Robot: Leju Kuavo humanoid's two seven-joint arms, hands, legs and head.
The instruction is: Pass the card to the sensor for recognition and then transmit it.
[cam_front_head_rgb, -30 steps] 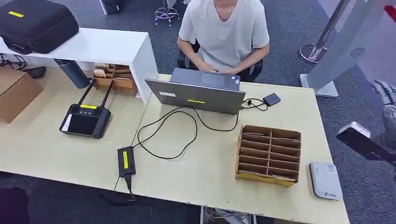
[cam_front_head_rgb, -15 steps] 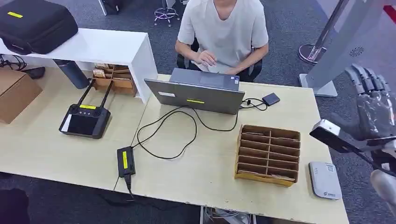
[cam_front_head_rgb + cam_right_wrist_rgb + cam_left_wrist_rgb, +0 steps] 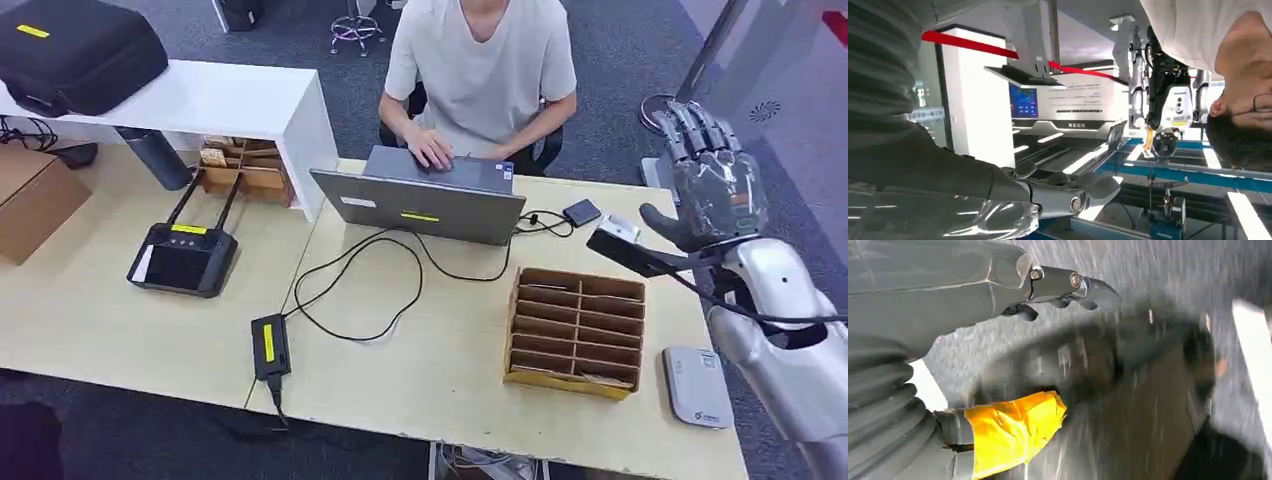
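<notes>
My right hand (image 3: 712,186) is raised above the table's far right corner, fingers straight and apart, nothing in it. In the right wrist view its fingers (image 3: 1083,192) stretch out bare toward the room. A cardboard slot rack (image 3: 576,330) stands on the table; a thin flat piece (image 3: 600,379) lies in its nearest slot, and I cannot tell if that is the card. A grey flat sensor pad (image 3: 697,387) lies right of the rack, below my forearm. My left hand (image 3: 998,295) hangs over blurred floor, fingers loosely extended and holding nothing.
A person sits across the table with hands on an open laptop (image 3: 420,205). A small black box (image 3: 581,212) is cabled beside it. A power brick (image 3: 269,345) with looping cable lies mid-table; a black remote (image 3: 183,257) sits left. A white shelf (image 3: 230,100) stands behind.
My right arm has swung up and inward from the right edge, so the hand now stands over the table's far right corner. The person's hands moved onto the laptop keyboard.
</notes>
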